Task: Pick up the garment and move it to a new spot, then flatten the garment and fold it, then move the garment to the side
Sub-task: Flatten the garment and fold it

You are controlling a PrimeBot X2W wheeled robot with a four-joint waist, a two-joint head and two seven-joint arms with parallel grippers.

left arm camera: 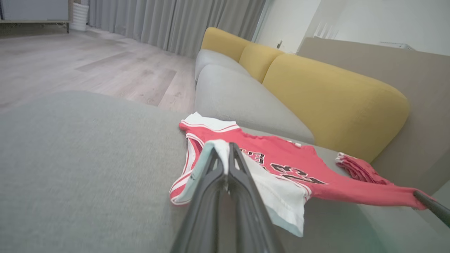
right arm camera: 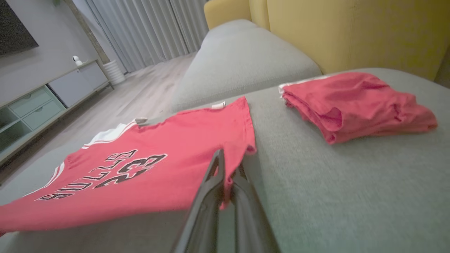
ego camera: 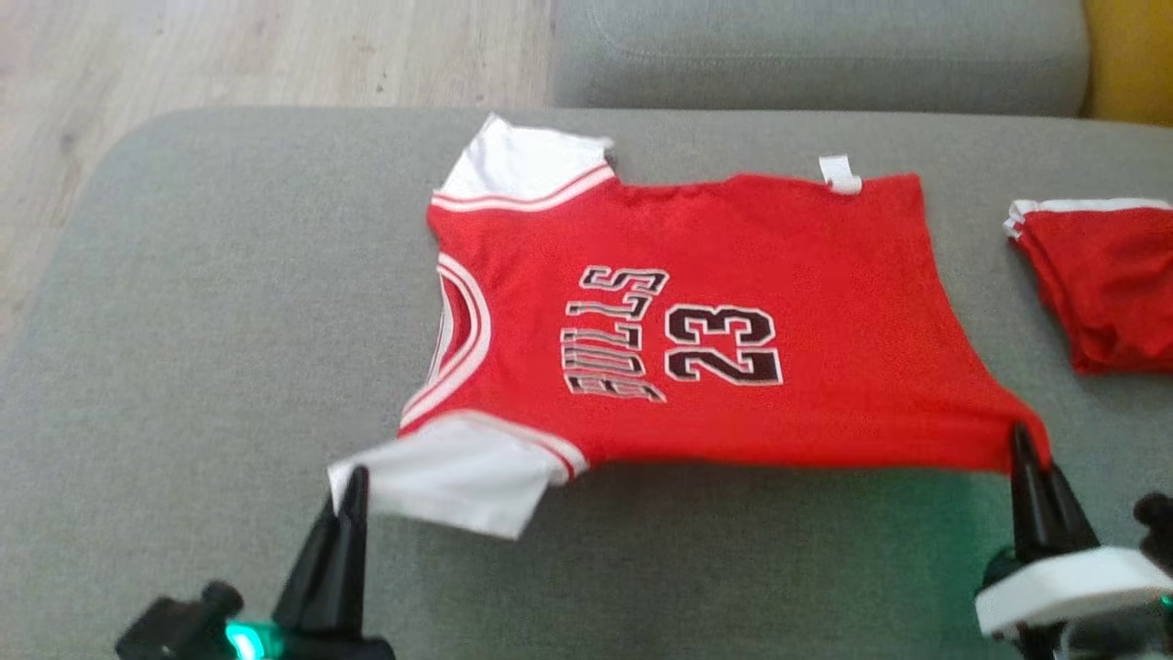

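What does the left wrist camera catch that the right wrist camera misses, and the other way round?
Left wrist view, not the right: the left gripper shut on the near white sleeve of the red Bulls jersey.
Right wrist view, not the left: a cabinet's drawers and a dark wall screen.
Both: the jersey, the right gripper shut on it, the folded red garment, yellow sofa cushions and grey curtains.

Red jersey [ego camera: 715, 321]: "BULLS" above "23", black lettering.
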